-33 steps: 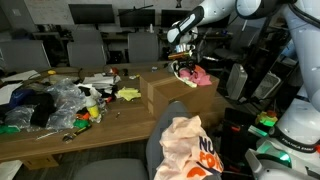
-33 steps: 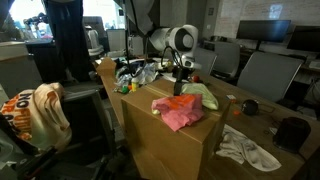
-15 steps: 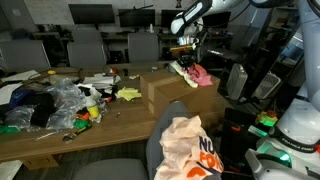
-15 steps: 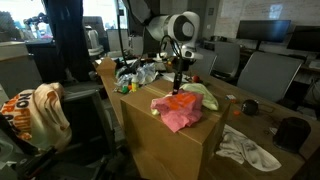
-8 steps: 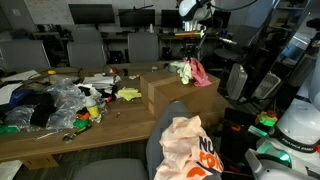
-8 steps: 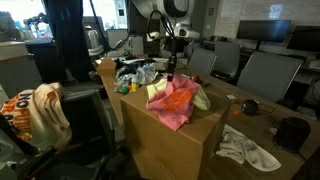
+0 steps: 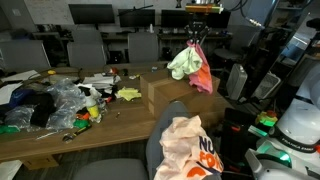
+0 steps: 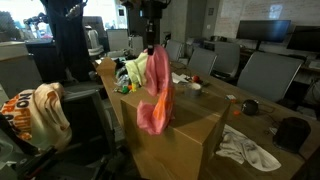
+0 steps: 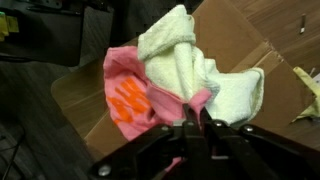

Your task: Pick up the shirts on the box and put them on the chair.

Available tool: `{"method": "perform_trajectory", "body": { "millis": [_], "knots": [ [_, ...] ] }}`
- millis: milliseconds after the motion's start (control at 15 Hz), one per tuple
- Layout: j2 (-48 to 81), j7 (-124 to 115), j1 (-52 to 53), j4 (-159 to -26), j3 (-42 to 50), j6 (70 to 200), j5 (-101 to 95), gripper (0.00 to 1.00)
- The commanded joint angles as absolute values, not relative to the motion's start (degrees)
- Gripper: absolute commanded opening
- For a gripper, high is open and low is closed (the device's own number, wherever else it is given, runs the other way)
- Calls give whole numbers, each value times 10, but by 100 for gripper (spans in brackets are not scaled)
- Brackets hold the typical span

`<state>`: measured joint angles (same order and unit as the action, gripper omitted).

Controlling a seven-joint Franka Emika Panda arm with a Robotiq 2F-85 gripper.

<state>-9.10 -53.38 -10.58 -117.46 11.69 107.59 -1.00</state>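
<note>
The gripper (image 9: 196,126) comes into the wrist view from the bottom edge, its fingers pressed together on a fold of the pink-red shirt (image 9: 128,92). Only the finger ends are sharp. The rest of it is a dark blur cut off by the frame. The pale yellow-green shirt (image 9: 205,65) bunches against the same pinch, and I cannot tell whether it is caught between the fingers or only tangled in the pink cloth. In both exterior views the gripper sits at top centre, its body cropped by the upper edge.

Both shirts hang in the air from that pinch, long axis vertical, loose ends pointing down toward the box (image 7: 165,92). In an exterior view the pale yellow-green shirt (image 7: 183,62) is the upper left lump and the pink-red shirt (image 7: 201,76) trails to the lower right. Whether its hem touches the box top is hard to make out. In an exterior view the pink-red shirt (image 8: 155,92) falls as a long drape in front of the box (image 8: 190,145), hiding part of its top edge. The pale one shows as a bunched lump at the drape's left.

The cream-peach shirt (image 7: 190,147) lies over the backrest of the chair (image 7: 165,120) at bottom centre, its print cut off by the lower edge.
</note>
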Motion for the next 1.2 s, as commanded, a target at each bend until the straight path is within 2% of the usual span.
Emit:
{"method": "perform_trajectory", "body": {
  "millis": [0,600,1133],
  "knots": [
    [-185,-504,-98,-1203,81,1033,-12,2],
    [-282,-414,-63,-1164,5,925,9,2],
    [-274,-352,-26,-1090,-57,833,19,2]
  ]
}}
